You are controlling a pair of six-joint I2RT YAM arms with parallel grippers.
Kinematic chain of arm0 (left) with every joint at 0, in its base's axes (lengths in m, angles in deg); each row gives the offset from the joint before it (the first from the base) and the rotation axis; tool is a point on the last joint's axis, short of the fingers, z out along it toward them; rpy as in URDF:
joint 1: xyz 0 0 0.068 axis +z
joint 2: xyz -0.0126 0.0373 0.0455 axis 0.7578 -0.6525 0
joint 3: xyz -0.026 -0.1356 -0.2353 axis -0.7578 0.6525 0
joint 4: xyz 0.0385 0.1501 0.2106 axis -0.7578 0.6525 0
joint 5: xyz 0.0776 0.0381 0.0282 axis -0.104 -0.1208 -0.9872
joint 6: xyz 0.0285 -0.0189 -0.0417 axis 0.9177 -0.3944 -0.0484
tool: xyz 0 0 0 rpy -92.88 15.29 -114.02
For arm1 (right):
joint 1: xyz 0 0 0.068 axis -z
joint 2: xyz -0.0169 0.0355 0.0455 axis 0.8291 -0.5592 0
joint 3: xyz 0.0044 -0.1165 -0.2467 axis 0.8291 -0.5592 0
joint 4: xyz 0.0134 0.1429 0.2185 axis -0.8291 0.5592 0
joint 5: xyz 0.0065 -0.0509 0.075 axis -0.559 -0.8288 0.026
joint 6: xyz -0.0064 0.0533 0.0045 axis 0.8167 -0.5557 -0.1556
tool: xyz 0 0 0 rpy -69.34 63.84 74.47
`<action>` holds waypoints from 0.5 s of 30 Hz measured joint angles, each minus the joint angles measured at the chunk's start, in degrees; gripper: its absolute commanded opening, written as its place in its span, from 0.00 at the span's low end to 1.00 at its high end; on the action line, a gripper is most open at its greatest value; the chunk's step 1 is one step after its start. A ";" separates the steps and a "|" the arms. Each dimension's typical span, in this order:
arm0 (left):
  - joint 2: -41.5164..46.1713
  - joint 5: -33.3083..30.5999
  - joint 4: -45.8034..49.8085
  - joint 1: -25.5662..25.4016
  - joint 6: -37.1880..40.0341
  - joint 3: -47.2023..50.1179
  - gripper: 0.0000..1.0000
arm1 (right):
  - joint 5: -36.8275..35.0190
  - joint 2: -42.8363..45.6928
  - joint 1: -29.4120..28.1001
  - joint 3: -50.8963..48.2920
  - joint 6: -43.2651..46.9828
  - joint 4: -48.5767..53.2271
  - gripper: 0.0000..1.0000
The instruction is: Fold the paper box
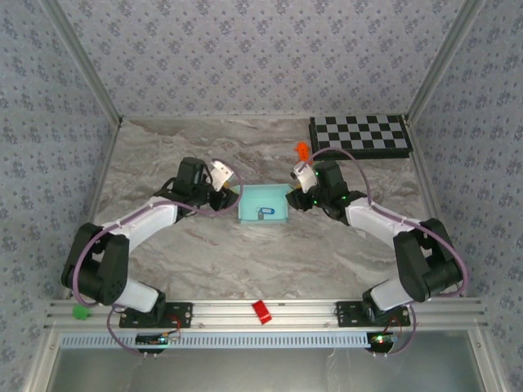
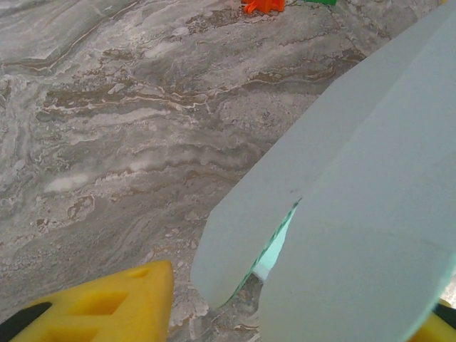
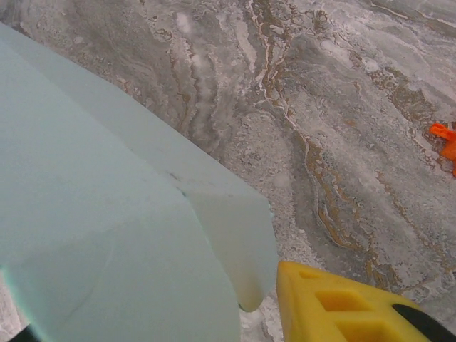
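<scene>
L claw (image 1: 232,194) at left end of paper box (image 1: 263,204), R claw (image 1: 292,196) at right end. Wrist views: pale flaps hide most of each claw, so clamped or apart, can't tell. Paper box sits mid-worktop (image 1: 204,253).

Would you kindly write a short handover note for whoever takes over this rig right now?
Left claw: open, astride the left flap of the box, not clamped on it.
Right claw: open, astride the right flap in the same way.
Box: mid-table between the claws, looks like an open tray, with a small blue item inside.
Done: tray shape seems formed, end flaps raised.
Left: fold the end flaps in and close the box.
</scene>
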 measured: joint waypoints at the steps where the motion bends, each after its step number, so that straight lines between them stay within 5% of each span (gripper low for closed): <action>1: -0.22 0.17 0.00 0.00 -0.26 -0.07 0.48 | 0.11 -0.11 -0.02 0.02 -0.20 0.02 0.36; 15: -2.32 1.31 0.09 0.00 -2.78 -1.86 0.32 | 0.42 -1.14 -0.46 0.94 -2.14 0.00 0.22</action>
